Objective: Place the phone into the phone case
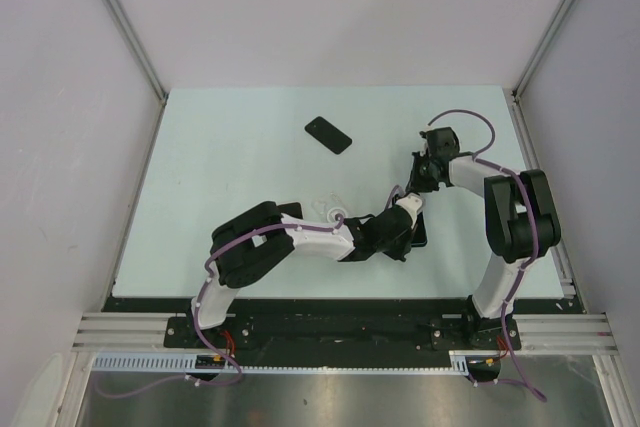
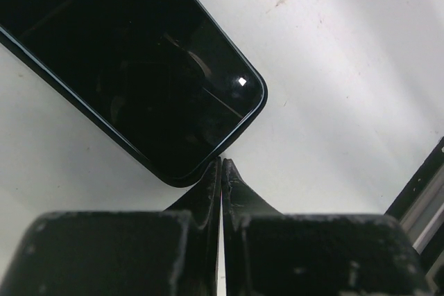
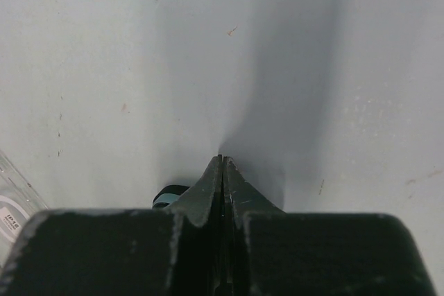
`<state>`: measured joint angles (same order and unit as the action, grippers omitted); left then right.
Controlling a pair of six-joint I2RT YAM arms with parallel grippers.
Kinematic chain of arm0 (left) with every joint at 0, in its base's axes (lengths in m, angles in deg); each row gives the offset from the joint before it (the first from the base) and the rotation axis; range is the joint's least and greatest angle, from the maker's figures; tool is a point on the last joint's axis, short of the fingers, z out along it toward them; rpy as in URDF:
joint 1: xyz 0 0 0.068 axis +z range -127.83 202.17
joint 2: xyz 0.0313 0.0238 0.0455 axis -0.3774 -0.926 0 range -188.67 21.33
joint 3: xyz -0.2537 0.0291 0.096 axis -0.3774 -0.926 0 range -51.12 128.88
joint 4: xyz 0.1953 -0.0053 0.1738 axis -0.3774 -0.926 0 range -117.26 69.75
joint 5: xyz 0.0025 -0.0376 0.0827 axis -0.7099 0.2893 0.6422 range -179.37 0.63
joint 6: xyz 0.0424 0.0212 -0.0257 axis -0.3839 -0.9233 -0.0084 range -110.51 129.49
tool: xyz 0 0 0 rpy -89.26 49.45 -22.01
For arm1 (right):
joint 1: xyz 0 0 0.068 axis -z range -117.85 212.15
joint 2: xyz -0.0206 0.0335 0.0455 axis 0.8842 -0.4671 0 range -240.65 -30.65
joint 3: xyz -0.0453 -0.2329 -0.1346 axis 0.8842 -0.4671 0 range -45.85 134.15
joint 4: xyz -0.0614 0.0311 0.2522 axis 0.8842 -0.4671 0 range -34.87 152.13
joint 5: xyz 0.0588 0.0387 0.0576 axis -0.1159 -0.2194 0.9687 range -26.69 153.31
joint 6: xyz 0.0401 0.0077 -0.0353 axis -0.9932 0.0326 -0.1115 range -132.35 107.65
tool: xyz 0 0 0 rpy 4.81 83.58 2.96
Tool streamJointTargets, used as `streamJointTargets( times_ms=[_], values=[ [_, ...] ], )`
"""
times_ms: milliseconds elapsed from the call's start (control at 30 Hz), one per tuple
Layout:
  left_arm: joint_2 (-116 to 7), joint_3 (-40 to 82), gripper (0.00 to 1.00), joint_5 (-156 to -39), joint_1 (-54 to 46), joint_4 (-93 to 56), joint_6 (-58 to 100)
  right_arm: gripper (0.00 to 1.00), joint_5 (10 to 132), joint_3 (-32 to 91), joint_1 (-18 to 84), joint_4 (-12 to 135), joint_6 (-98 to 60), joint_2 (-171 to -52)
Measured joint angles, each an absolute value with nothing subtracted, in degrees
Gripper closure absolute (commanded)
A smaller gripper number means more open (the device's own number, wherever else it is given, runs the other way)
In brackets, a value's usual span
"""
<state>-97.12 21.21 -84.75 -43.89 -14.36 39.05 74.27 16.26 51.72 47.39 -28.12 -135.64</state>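
The phone (image 2: pixel 139 67) is a glossy black slab with a thin dark rim, lying flat on the white table. In the top view it shows as a dark rectangle (image 1: pixel 419 231) at the middle right. My left gripper (image 2: pixel 222 161) is shut, with its tips right at the phone's near corner and nothing between them. It reaches in from the left (image 1: pixel 405 235). A faint clear outline with a ring (image 1: pixel 335 214), probably the phone case, lies beside the left forearm. My right gripper (image 3: pixel 221 159) is shut and empty, low over bare table just behind the phone (image 1: pixel 420 183).
A second black flat rectangle (image 1: pixel 328 134) lies at the back middle of the table. A clear plastic edge with a small label (image 3: pixel 10 206) shows at the lower left of the right wrist view. Metal frame rails (image 1: pixel 130 37) and white walls bound the table.
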Motion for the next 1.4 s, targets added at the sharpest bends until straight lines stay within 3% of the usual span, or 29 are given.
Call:
streamJointTargets(
  times_ms=[267,500,567,633,933,967,1000,1400],
  values=[
    [-97.08,21.21,1.0,-84.33,-43.98,-14.54,39.71,0.98,72.33,14.99,50.6,48.15,-28.19,-134.44],
    [-95.99,20.89,1.0,-84.4,-43.98,-16.81,40.15,0.86,72.61,14.27,51.63,46.12,-28.91,-131.99],
    [-95.37,20.84,0.95,-84.64,-43.89,-17.99,40.19,0.82,73.44,14.27,52.74,44.85,-29.24,-131.25],
    [-94.43,20.62,0.86,-84.92,-43.71,-18.82,40.39,0.69,75.17,14.27,54.56,43.69,-29.35,-130.48],
    [-86.17,20.34,0.57,-85.6,-42.25,-21.45,41.11,0.36,77.92,14.27,60.68,40.35,-29.43,-126.18],
    [-85.78,20.34,0.54,-85.78,-41.79,-21.51,41.2,0.26,78.53,14.16,60.89,40.13,-29.43,-125.89],
    [-85.69,20.34,0.5,-86.13,-41.27,-21.56,41.22,0.01,79.47,13.77,61.14,40.22,-29.46,-125.48],
    [-93.36,22.02,0.39,-93.91,-28.83,-22.63,42.53,0.0,92.41,2.05,65.92,44.5,-29.48,-121.83]
  ],
)
